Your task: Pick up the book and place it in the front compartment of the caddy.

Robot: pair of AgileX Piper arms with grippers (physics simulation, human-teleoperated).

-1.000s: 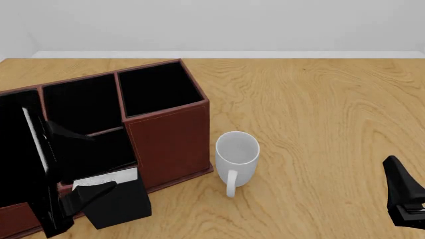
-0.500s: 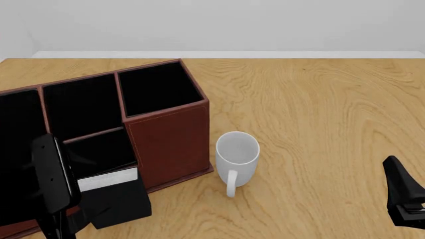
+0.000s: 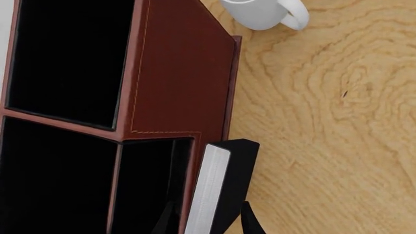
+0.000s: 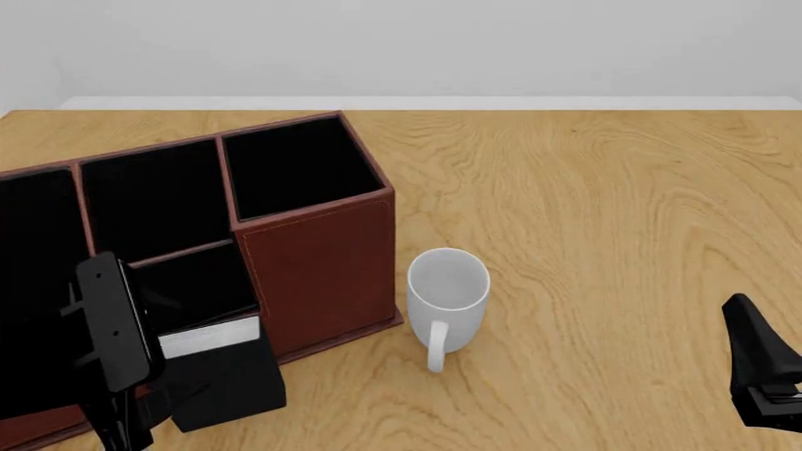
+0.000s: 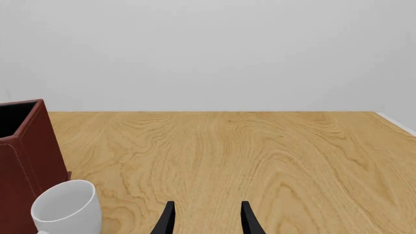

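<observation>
The left gripper (image 3: 204, 222) was seen in its wrist view with its two fingertips set on either side of the book (image 3: 221, 187), one against each black cover; whether they pressed it could not be told. The book was shown as a thick block with plain black covers and a pale grey-white page edge, stood on edge. It was placed at the caddy (image 3: 179, 73) near the table's front left corner, the page edge close beside the reddish-brown stitched wall; whether it sat inside the low front section or just outside it could not be told.

In the front view the book (image 4: 223, 374) was partly hidden by the left arm, and the left gripper's tips were not made out. The caddy (image 4: 319, 263) was seen with black, divided sections, taller toward the back.

A white mug (image 4: 446, 303) was stood just beside the caddy's right wall. Bare wood table (image 4: 602, 216) was left open toward the right and far edges.

The right gripper (image 5: 204, 217) was held parted over bare wood, nothing between its fingers, near the front right corner.
</observation>
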